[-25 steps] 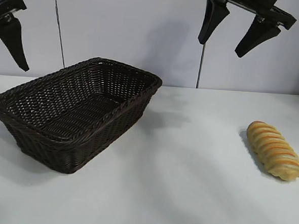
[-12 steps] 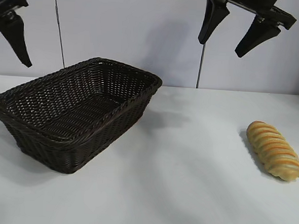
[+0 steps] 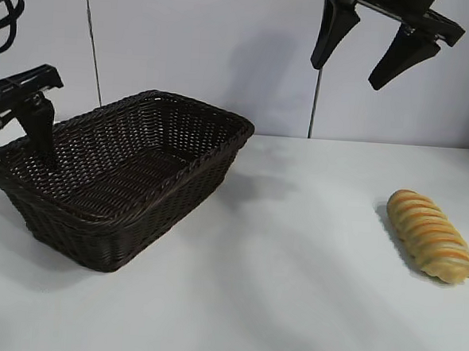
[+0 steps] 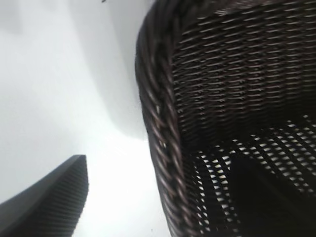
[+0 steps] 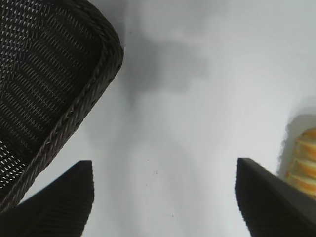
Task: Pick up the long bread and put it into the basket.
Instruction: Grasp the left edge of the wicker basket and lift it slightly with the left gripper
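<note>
So the left gripper [image 3: 18,130] hangs wide open and empty, straddling the basket [image 3: 179,172] rim. The right gripper [image 3: 361,60], equally wide, holds nothing; long bread [image 3: 431,235] lies well below it on the table [image 3: 291,290].

My left tool [image 3: 19,122] is cut by the exterior view's left edge; my right wrist view shows only a sliver of the long bread [image 5: 305,163]
</note>
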Controlling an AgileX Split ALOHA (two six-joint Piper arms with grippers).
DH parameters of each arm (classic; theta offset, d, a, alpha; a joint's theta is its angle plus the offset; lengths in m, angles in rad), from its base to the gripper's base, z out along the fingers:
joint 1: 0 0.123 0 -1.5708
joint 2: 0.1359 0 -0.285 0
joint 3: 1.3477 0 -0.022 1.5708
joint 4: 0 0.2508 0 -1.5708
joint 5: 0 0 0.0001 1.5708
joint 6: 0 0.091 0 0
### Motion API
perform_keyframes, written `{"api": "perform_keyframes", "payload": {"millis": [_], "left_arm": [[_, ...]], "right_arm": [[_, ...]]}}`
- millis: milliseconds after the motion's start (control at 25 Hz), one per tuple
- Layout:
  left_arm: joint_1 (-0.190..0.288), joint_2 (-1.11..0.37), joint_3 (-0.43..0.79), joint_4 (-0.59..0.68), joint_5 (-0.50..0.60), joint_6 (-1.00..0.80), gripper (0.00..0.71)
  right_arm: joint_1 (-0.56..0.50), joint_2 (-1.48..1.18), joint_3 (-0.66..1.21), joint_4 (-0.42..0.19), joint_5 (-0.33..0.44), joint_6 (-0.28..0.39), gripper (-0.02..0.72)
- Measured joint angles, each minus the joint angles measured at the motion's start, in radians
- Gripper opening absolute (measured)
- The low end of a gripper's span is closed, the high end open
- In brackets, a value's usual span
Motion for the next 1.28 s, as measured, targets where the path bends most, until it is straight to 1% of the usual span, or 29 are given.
{"api": "perform_keyframes", "payload": {"millis": [120, 240, 400, 440, 560, 640, 760, 880, 920, 1160, 1280], "left_arm": [[-0.017, 0.04, 0.0, -0.031, -0.044, 0.023, 0.568], [-0.02, 0.071, 0.0, -0.073, -0.061, 0.03, 0.568], [-0.02, 0.079, 0.0, -0.081, -0.074, 0.06, 0.566], [-0.02, 0.079, 0.0, -0.081, -0.079, 0.069, 0.554], [-0.02, 0.079, 0.0, -0.082, -0.08, 0.076, 0.449], [-0.02, 0.079, 0.0, -0.083, -0.078, 0.077, 0.349], [-0.02, 0.079, 0.0, -0.084, -0.059, 0.077, 0.216], [-0.019, 0.079, 0.0, -0.094, -0.07, 0.064, 0.109], [-0.019, 0.079, 0.0, -0.095, -0.076, 0.068, 0.099], [-0.021, 0.074, 0.0, -0.1, -0.059, 0.069, 0.099], [-0.016, 0.047, 0.0, -0.099, -0.045, 0.072, 0.099]], "right_arm": [[0.0, 0.0, 0.0, 0.0, 0.0, 0.0, 0.57], [0.0, 0.0, 0.0, 0.0, 0.0, 0.0, 0.57], [0.0, 0.0, 0.0, 0.0, 0.0, 0.0, 0.57], [0.0, 0.0, 0.0, 0.0, 0.0, 0.0, 0.57], [0.0, 0.0, 0.0, 0.0, 0.0, 0.0, 0.57], [0.0, 0.0, 0.0, 0.0, 0.0, 0.0, 0.57], [0.0, 0.0, 0.0, 0.0, 0.0, 0.0, 0.57], [0.0, 0.0, 0.0, 0.0, 0.0, 0.0, 0.57], [0.0, 0.0, 0.0, 0.0, 0.0, 0.0, 0.57], [0.0, 0.0, 0.0, 0.0, 0.0, 0.0, 0.57], [0.0, 0.0, 0.0, 0.0, 0.0, 0.0, 0.57]]}}
